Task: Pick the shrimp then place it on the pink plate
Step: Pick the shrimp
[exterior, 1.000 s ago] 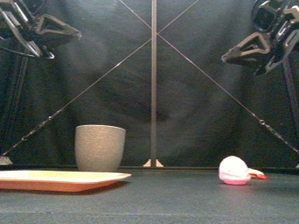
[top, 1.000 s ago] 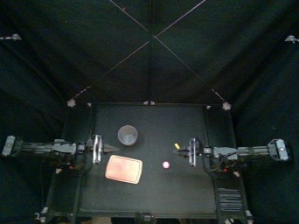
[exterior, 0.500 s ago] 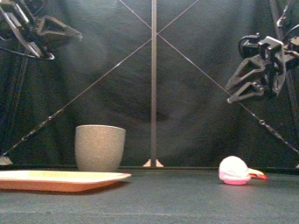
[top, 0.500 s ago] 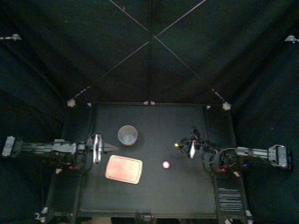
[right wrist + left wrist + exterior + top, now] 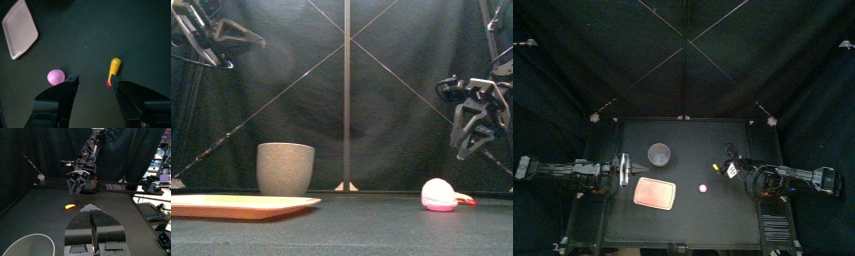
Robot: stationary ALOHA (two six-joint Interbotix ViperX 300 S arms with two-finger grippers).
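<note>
Right now my right tool (image 5: 95, 82) hangs above the tabletop (image 5: 714, 222), tipped downward, its jaws spread apart and empty, since the grasp has not begun. I take the small yellow toy with the red tail (image 5: 113, 70) for the shrimp. It lies flat between the tabletop's centre and its right edge. From my wrist it shows just inside the gap, close to one jaw, which is why the jaws stand wide. A round pink toy (image 5: 703, 187) lies near it, toward the front edge, and I judge I must come down clear of that one. The pink tray (image 5: 656, 193) lies left of centre, bare, with the tall grey cup (image 5: 660, 153) behind it. My left tool (image 5: 91, 210) rests by the left edge, jaws together, out of the way.
</note>
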